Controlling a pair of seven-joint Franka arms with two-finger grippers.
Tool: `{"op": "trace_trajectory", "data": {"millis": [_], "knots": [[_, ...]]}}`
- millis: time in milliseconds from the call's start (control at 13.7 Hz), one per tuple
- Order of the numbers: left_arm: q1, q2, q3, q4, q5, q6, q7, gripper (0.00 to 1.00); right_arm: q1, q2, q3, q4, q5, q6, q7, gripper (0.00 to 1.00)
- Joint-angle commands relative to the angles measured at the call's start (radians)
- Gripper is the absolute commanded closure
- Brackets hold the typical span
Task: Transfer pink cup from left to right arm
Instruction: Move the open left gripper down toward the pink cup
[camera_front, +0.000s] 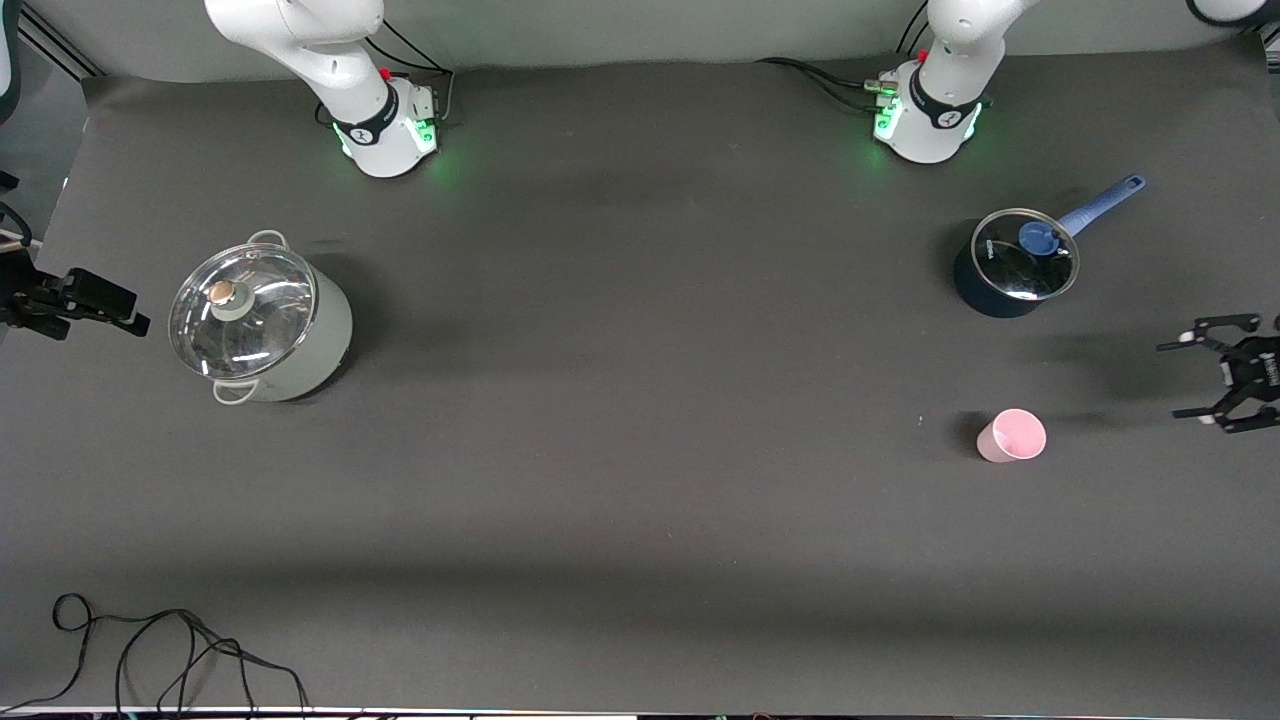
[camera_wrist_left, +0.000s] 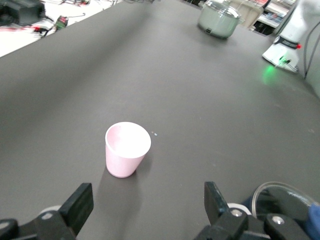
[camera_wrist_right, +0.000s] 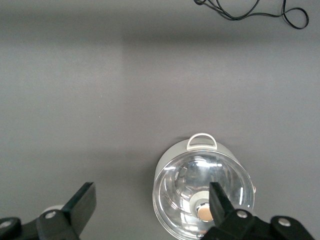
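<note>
The pink cup (camera_front: 1012, 436) (camera_wrist_left: 126, 149) stands upright and empty on the dark table toward the left arm's end. My left gripper (camera_front: 1192, 378) (camera_wrist_left: 147, 200) hovers well above the table, off to the cup's side, nearer that end's table edge. Its claw fingers (camera_wrist_left: 82, 200) are spread wide, pointing at the cup, with nothing between them. My right gripper (camera_front: 95, 305) (camera_wrist_right: 151, 200) hangs high by the right arm's end of the table, open and empty. One of its fingertips (camera_wrist_right: 217, 197) overlaps the lidded pot below.
A pale green-grey pot with a glass lid (camera_front: 262, 318) (camera_wrist_right: 202, 192) (camera_wrist_left: 218, 19) stands toward the right arm's end. A dark blue saucepan with lid (camera_front: 1015, 262) sits farther from the front camera than the cup. A black cable (camera_front: 170, 650) (camera_wrist_right: 250, 10) lies at the near edge.
</note>
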Motion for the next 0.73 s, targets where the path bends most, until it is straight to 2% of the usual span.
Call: {"op": "trace_trajectory", "data": {"millis": [0,365,657], "knots": [[0.023,0.129,-0.012,0.056,-0.072,-0.039,0.140,0.01,0.006,-0.001,-0.004,0.009,-0.017,-0.010,0.000,0.00],[0.046,0.297,-0.015,0.058,-0.145,-0.036,0.393,0.01,0.006,0.000,-0.010,0.009,-0.017,-0.013,-0.040,0.00],[0.034,0.354,-0.021,0.076,-0.198,-0.033,0.479,0.01,0.006,0.000,-0.012,0.009,-0.017,-0.015,-0.040,0.00]]}}
